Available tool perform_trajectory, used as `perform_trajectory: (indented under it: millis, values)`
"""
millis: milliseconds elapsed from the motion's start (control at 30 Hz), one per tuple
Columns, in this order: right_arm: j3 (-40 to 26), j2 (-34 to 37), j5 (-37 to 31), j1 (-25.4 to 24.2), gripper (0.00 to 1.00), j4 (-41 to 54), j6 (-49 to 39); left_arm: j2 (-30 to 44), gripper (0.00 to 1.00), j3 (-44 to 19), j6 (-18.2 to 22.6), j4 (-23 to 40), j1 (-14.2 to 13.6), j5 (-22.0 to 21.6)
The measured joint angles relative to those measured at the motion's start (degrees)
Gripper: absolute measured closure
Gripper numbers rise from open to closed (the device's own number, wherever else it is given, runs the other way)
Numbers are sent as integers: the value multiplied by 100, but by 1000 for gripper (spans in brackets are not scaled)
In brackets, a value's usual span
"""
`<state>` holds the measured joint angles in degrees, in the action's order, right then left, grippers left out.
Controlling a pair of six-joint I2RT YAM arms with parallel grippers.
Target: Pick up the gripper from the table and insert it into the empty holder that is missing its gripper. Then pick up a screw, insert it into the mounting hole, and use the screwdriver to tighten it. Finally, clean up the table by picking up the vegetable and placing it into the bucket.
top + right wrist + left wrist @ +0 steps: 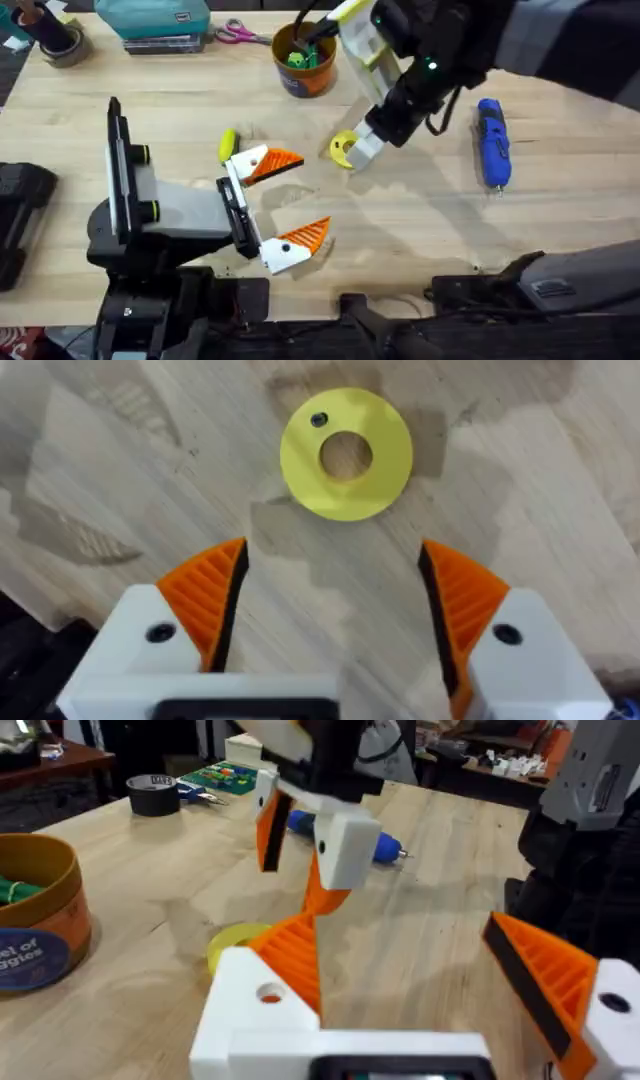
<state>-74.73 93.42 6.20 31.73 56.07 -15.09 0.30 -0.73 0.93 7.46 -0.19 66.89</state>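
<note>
Two grippers: the left gripper [298,197] is spread wide near the middle of the desk [420,230] and holds nothing. The right gripper [335,575] is also wide and empty, hanging just above the yellow disc [346,453].
Screwdriver place: the screwdriver [492,142] lies flat at the right of the desk, well apart from both grippers.
Screwdriver axis: its long axis runs near to far, with the thin bit pointing toward the near edge.
Bucket: the bucket [305,60] stands at the far middle with green pieces inside.
Risk one: the disc is flat against the wood, so closing there would likely scrape the orange pads [208,592] or take a thing the task does not ask for.
Risk two: the two grippers are near each other, so a reach by either arm across the middle could knock them together.
Risk three: the screwdriver's round body may roll if it is pinched off-centre, and a grasp at the bit end would leave it pointing the wrong way.
</note>
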Motion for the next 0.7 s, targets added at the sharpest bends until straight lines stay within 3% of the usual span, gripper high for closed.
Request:
perform_trajectory:
  millis: [500, 700]
  values:
    - [-603, 742, -122, 291, 49, -72, 0, 1, 15, 0, 0, 0, 0, 0]
    - [-611, 937, -153, 354, 195, -172, -20, 1, 16, 0, 0, 0, 0, 0]
